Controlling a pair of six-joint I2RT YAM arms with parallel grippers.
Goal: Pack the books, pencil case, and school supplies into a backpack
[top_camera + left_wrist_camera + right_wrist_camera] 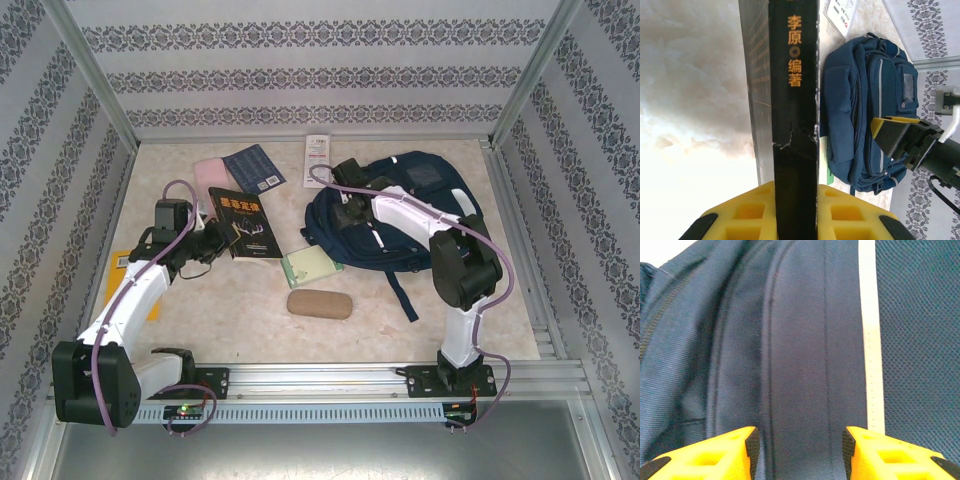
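Clamping the black book (792,100) at its spine edge, L gripper (796,192) holds it left of the backpack (425,180); backpack lies right-centre on table (400,320). R gripper (799,437) sits half-spread astride a backpack fold; can't tell if pinching.
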